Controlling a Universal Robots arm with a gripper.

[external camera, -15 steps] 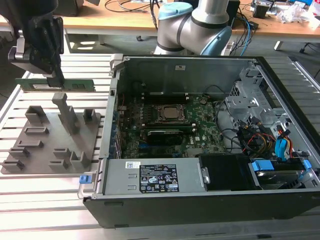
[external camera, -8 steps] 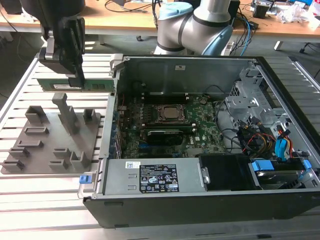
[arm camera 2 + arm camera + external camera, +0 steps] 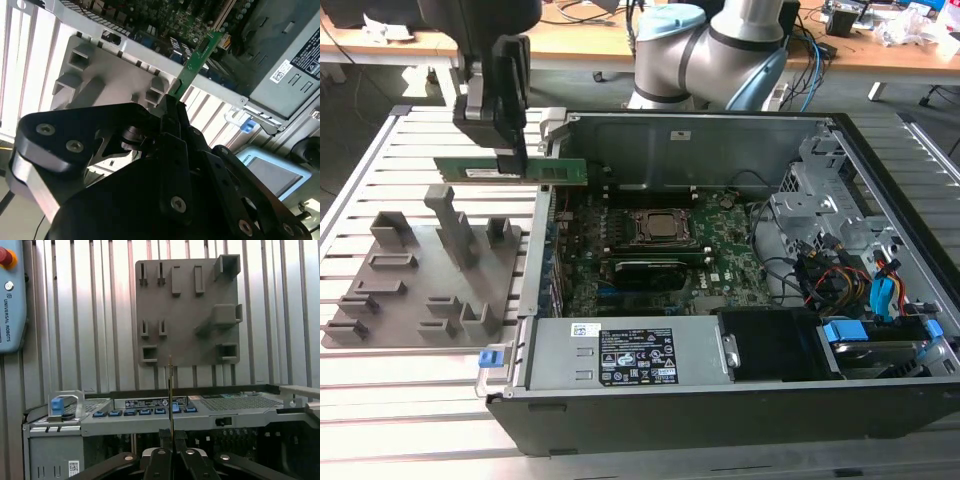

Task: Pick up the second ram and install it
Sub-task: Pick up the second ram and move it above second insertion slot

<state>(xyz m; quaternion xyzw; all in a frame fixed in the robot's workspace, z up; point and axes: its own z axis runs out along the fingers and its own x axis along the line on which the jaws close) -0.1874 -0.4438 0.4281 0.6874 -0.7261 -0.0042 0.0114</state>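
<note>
The biggest danger is the computer case [image 3: 720,425]. The claw [image 3: 510,160] hangs just over the case wall [image 3: 225,412] that carries the blue ports. It is closed narrow on the second ram [image 3: 555,172] and pinches the flat faces of the stick near its middle. The stick lies level. 1 end reaches over the inside of the case, and the other end stands out over the slatted table [image 3: 380,390]. If the claw goes straight down here, I think the stick meets the metal rim first, and the thin board can bend or turn in the grip.

The next danger is the motherboard [image 3: 730,245], which is below the claw and deeper inside the case. I cannot tell how well the stick is lined up with its slot. A small tilt probably makes 1 end seat before the other.

The smallest danger is the hold itself. Only 2 narrow fingers [image 3: 175,150] keep the stick, so a touch at a free end may turn it.

For room, the air above the case is open around the claw. On the side of the claw away from the case, the grey holder tray [image 3: 400,325] has upright posts, and they seem lower than the stick. Inside the case the room is narrower, with walls and cables [image 3: 820,280] around the board.
</note>
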